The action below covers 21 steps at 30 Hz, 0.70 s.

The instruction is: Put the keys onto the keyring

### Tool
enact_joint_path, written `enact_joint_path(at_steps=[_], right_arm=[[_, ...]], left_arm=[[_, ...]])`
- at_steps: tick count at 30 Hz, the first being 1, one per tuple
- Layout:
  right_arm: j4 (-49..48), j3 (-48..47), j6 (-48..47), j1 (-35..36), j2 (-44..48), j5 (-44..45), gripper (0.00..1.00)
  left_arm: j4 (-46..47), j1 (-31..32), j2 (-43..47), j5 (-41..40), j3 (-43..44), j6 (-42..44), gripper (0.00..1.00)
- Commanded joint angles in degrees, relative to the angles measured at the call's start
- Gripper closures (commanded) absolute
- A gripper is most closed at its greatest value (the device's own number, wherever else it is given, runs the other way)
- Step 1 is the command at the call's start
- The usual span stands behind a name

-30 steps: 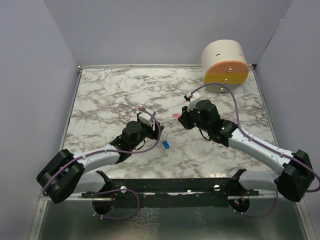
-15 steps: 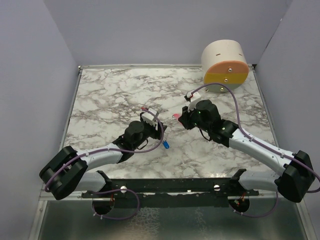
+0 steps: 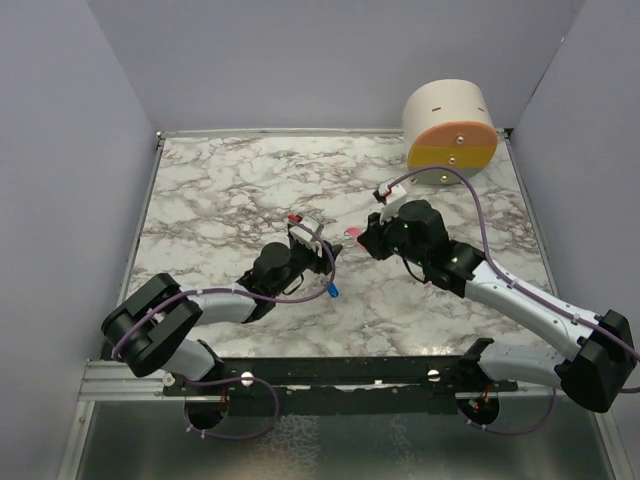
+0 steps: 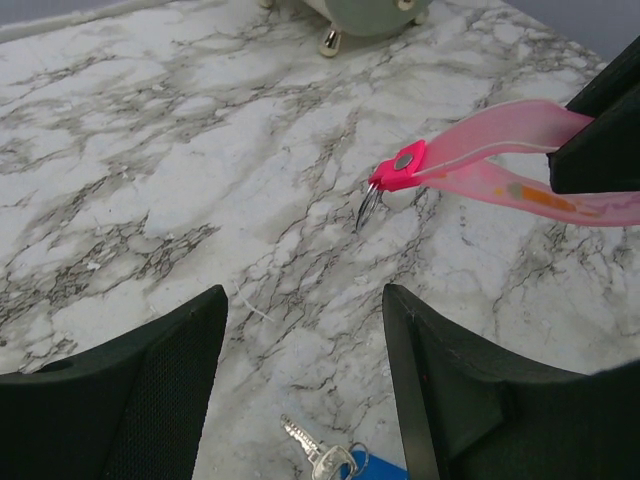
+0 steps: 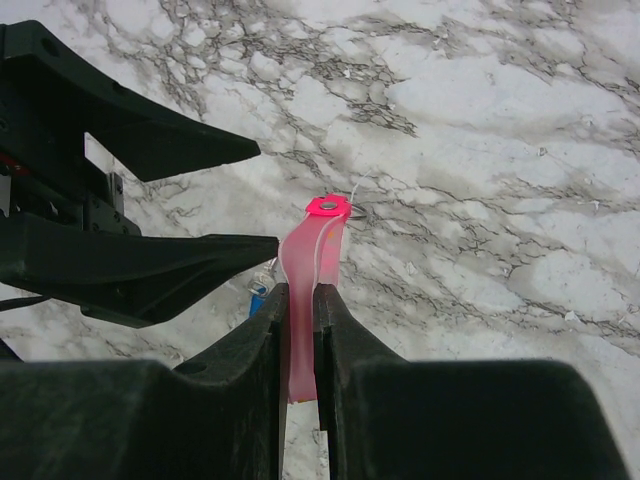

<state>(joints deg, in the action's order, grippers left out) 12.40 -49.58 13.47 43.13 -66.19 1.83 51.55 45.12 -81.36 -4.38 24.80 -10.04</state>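
right gripper (image 5: 300, 292) clamped on keyring (image 5: 312, 250) tag | left gripper (image 4: 303, 300) spread above key (image 4: 330, 462) on table (image 4: 150, 150) | cylinder (image 3: 450, 130) inside hidden

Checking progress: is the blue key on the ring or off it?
Off. The blue key lies on the marble table, apart from the ring on the pink tag pinched in the right gripper.

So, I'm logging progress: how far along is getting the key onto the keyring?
Done: the right claw is shut on the keyring by its pink tag. In hand: the open left claw hovers near the key, which lies on the table. Left: grasping the key and threading it.
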Motion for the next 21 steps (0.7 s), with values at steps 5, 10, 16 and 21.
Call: enact_joint_path(at_steps=[5,10,16,21], right_arm=[[0.2,-0.5,0.7,0.4,1.7,-2.3,0.87],[0.2,-0.5,0.8,0.4,2.3,-2.7,0.87],[0.7,-0.5,0.6,0.4,2.5,-2.9,0.87],[0.9,-0.3,0.4,0.4,2.6,-2.9,0.87]], left_arm=[[12.3,0.3,-3.6,3.3,-0.2,1.3,0.35],[14.2,0.3,-6.3,4.4,1.0,1.6,0.35],[16.7,0.3,-8.7,4.4,2.0,2.0,0.36],[19.4,0.3,-10.4,4.6,2.7,2.2,0.36]])
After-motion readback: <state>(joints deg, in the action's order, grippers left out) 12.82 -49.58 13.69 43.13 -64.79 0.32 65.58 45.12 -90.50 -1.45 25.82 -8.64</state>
